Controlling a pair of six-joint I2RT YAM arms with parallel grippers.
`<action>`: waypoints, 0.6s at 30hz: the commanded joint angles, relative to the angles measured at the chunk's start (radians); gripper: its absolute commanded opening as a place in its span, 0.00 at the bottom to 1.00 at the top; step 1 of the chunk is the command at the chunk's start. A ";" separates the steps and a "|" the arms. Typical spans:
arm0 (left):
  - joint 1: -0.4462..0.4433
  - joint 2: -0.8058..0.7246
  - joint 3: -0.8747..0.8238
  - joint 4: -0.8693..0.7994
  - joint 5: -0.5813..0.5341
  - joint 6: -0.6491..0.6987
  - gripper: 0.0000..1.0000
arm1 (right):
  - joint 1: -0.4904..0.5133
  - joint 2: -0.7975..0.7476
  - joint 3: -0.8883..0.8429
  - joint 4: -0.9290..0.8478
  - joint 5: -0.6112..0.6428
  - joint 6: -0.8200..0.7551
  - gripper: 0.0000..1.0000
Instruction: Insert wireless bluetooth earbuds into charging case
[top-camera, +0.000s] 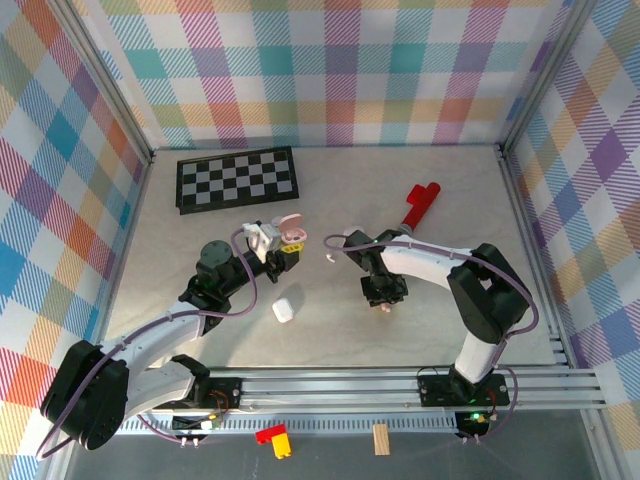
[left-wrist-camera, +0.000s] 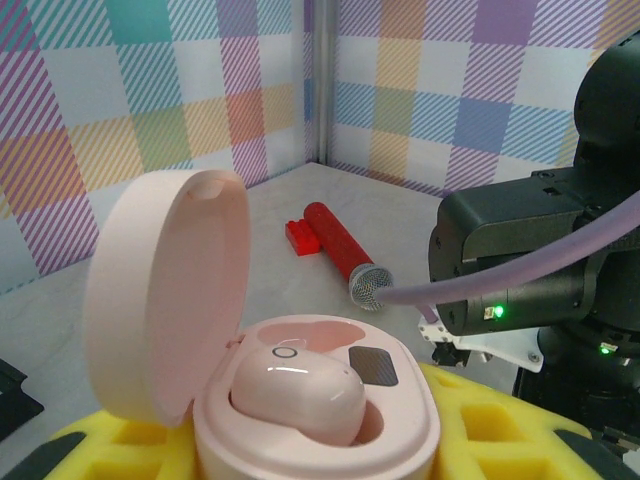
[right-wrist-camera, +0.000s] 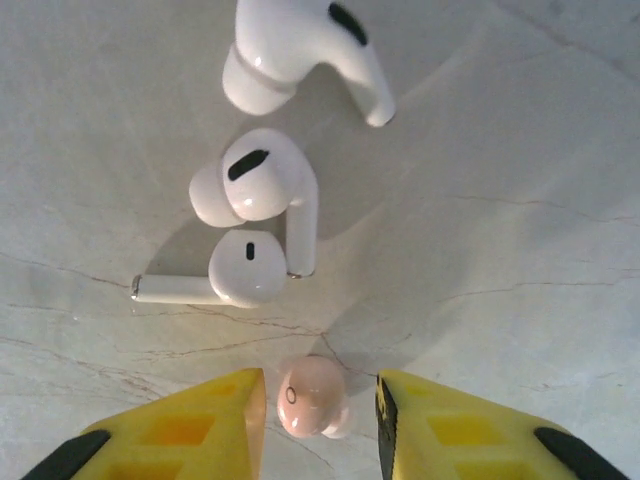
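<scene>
Holding the pink charging case (left-wrist-camera: 170, 290) by its base, the left gripper (left-wrist-camera: 300, 455) has yellow fingers (left-wrist-camera: 110, 440) clamped on both sides. The lid stands open, tipped back to the left in the wrist cam. A seated pink earbud (left-wrist-camera: 297, 390) fills one well; the well beside it shows a dark contact pad.

The right gripper (right-wrist-camera: 320, 425) is down at the table (right-wrist-camera: 500, 250), jaws narrow but parted. It straddles a loose pink earbud (right-wrist-camera: 312, 397) lying on the surface btwn the fingertips w/ a sliver of gap each side, so not pinched. Just beyond it lie three white earbuds (right-wrist-camera: 255, 185) w/ stems. Two are touching, stems at roughly a right angle; the third is farther out, apart from the pair.

In the top cam both grippers are mid-table, the left one w/ the case, apart from the right. A white case (top-camera: 283, 310), pebble-shaped, lies btwn the arms, nearer the bases. A red toy mic (top-camera: 420, 205) sits far right and a chessboard (top-camera: 237, 180) far left, close to the back wall.
</scene>
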 joint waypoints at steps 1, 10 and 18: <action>0.015 0.003 0.014 0.012 0.013 0.019 0.26 | 0.009 0.025 0.016 -0.059 0.048 0.016 0.34; 0.015 -0.002 0.018 -0.002 0.013 0.022 0.26 | 0.011 0.031 0.032 -0.022 -0.001 0.005 0.36; 0.017 0.001 0.019 -0.004 0.015 0.025 0.26 | 0.017 0.045 -0.004 -0.025 -0.001 0.024 0.36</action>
